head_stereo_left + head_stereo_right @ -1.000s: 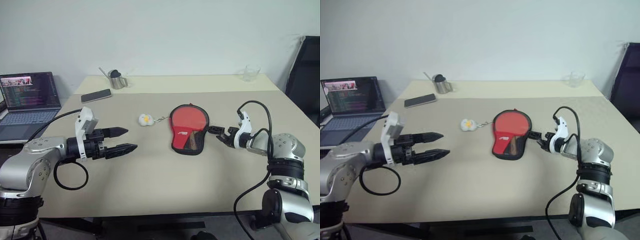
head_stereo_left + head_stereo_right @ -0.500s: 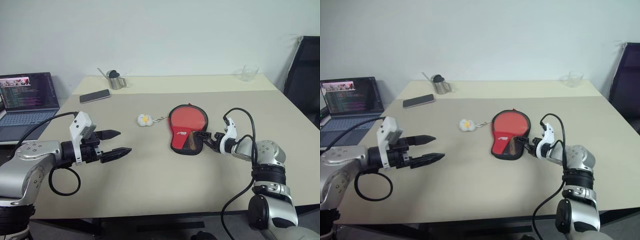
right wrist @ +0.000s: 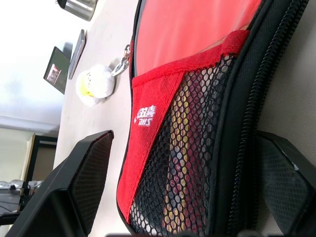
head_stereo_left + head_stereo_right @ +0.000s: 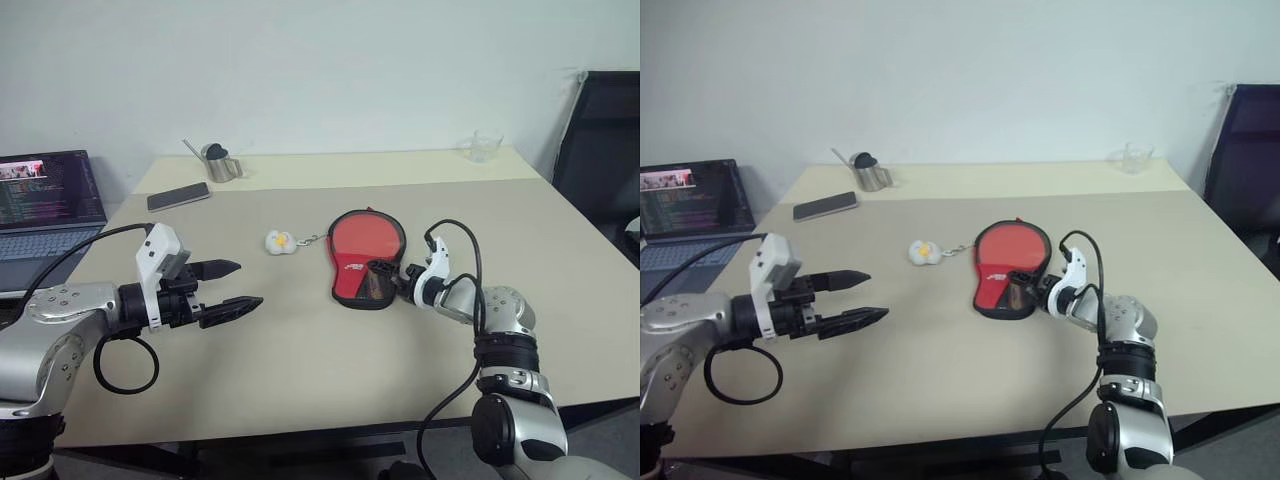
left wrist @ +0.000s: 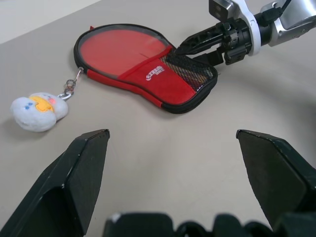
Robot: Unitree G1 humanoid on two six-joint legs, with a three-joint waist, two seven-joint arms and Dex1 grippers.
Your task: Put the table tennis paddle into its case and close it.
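Now R gripper point(image 4: 1033, 291) jaws wide at case point(image 4: 1006, 266) w/ paddle point(image 5: 122, 48)

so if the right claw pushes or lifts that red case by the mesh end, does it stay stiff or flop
Probably mostly stiff: the case lies flat with the paddle's wooden handle visible behind the mesh. The fabric edges may give. Likely light, so it may slide on the smooth table, dragging its fluffy charm.

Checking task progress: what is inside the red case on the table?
The table tennis paddle lies in the case: its red blade shows through the clear upper part, and the handle shows through the mesh pocket. Whatever lies beneath the paddle is covered.
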